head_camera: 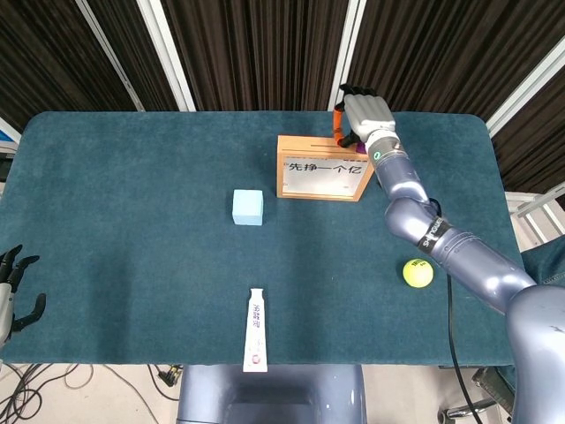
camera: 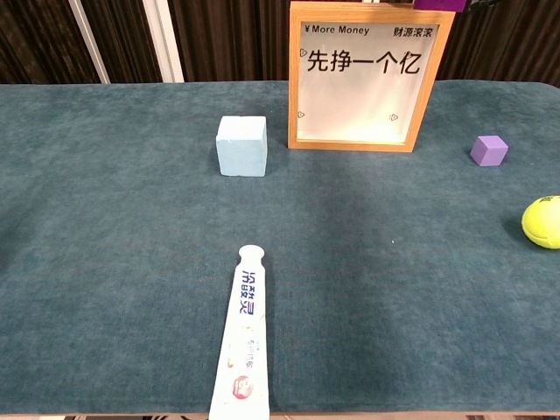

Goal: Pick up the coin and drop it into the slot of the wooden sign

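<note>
**Right hand poised over the top of the wooden sign**

We see the right hand [head_camera: 365, 119] above the top right corner of the wooden sign [head_camera: 321, 167], palm down, its dark fingers [head_camera: 351, 91] bent forward past the sign's top edge. A small purple shape shows just under the hand at that corner. We cannot tell whether the fingers grip anything, and we cannot make out the coin in either view; it may be hidden under the hand. The slot shows as a thin dark line along the sign's top, just left of the hand.

Our left hand [head_camera: 12, 287] hangs off the near left edge of the bench [head_camera: 124, 221], fingers spread apart and holding nothing.

Moving outward, we count one sign, standing upright at the far side of the bench. One pale blue cube [head_camera: 248, 207] sits near its left front. One purple cube [camera: 489, 150] lies to the sign's right in the chest view. One yellow tennis ball [head_camera: 418, 273] rests nearer the right front, and one white tube [head_camera: 255, 329] lies lengthwise at the near edge.
</note>
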